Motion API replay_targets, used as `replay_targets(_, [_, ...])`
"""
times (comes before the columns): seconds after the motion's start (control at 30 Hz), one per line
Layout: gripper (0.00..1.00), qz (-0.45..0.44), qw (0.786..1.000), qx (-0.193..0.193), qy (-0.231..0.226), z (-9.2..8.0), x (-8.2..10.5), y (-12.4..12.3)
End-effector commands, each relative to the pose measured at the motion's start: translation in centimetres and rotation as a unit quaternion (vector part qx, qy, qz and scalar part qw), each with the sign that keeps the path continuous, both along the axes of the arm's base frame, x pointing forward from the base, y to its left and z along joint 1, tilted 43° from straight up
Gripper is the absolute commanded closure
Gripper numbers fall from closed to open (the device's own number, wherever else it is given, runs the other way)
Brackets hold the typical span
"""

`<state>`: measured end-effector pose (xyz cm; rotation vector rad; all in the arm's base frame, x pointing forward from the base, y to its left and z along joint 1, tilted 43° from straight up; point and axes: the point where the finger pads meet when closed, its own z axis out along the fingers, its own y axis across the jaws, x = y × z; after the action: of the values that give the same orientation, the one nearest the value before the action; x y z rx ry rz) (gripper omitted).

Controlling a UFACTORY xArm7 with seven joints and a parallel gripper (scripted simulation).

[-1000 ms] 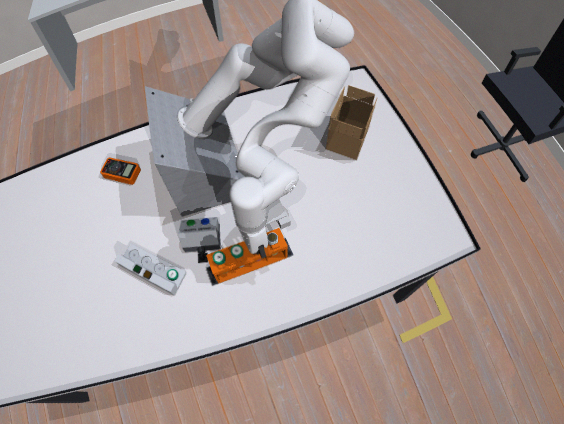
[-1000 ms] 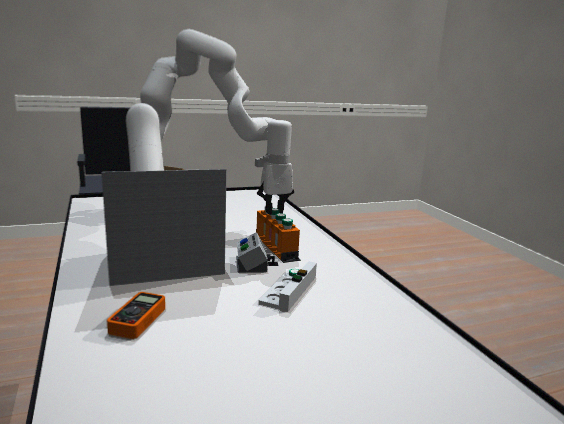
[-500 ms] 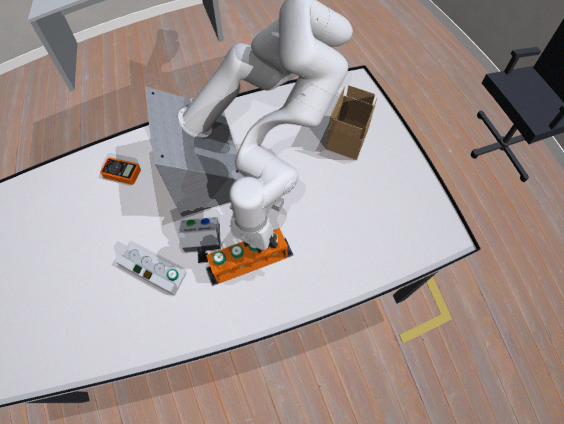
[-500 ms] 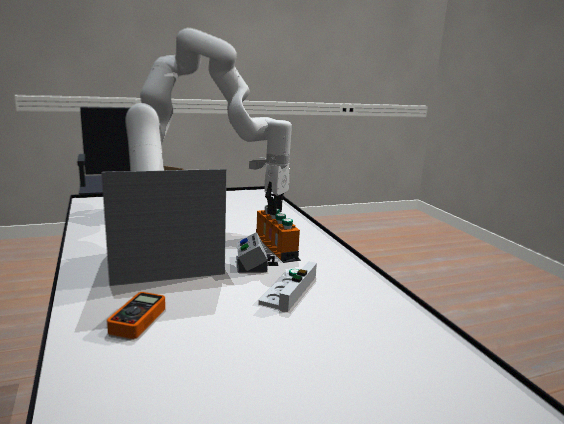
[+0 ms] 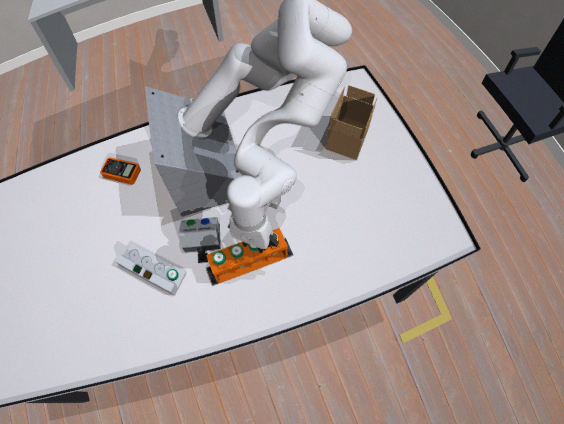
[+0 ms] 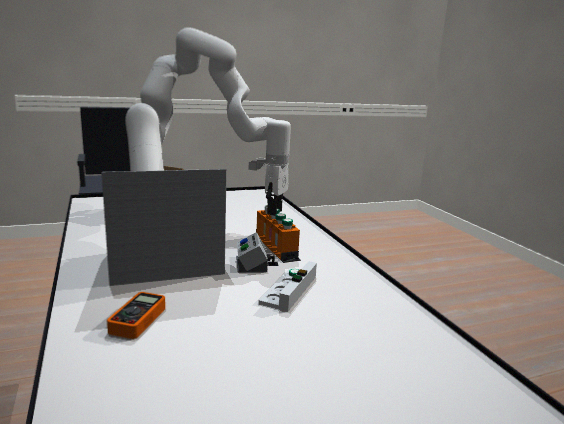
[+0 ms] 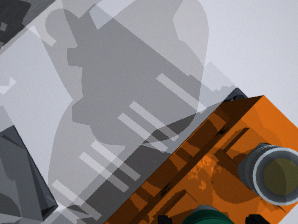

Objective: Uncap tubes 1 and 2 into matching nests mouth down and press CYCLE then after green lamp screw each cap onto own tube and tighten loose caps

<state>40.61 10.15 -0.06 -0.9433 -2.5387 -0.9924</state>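
Note:
The orange decapping station [image 5: 249, 257] stands at the table's middle, with green-rimmed caps on the two left tubes [image 5: 218, 257] [image 5: 236, 251]. My gripper [image 5: 255, 242] hangs straight down over the station's right half, at the cap of tube 2; in the side view the gripper [image 6: 271, 202] stands at the station's far end. The fingers are slightly apart, open around that cap. In the wrist view tube 1 [image 7: 272, 174] is uncapped and a green cap [image 7: 210, 217] shows at the bottom edge. One cap [image 5: 172, 273] lies in the right end nest of the cap tray [image 5: 150, 267].
The grey key housing [image 5: 200, 232] with a green key [image 5: 190, 223] and a blue key [image 5: 205, 221] stands just behind the station's left end. An orange multimeter [image 5: 120, 170], a grey upright panel [image 6: 165, 225] and an open cardboard box [image 5: 351, 122] stand farther off.

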Motion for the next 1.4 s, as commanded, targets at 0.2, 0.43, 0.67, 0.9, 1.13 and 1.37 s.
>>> replay_targets(0.2, [0.54,-0.145,0.981,-0.001,0.131,0.07,0.15,-0.15])
replay_targets(0.43, [0.54,-0.283,0.924,0.0,0.257,0.07,0.15,-0.15])
replay_targets(0.67, [0.54,-0.389,0.849,-0.001,0.357,0.07,0.15,-0.15])
replay_targets(0.9, [0.54,-0.504,0.73,0.0,0.462,0.07,0.14,-0.15])
replay_targets(1.13, [0.54,-0.521,0.707,-0.001,0.479,0.08,0.16,-0.15])
replay_targets(1.37, [1.0,-0.521,0.707,-0.001,0.479,0.08,0.16,-0.15])
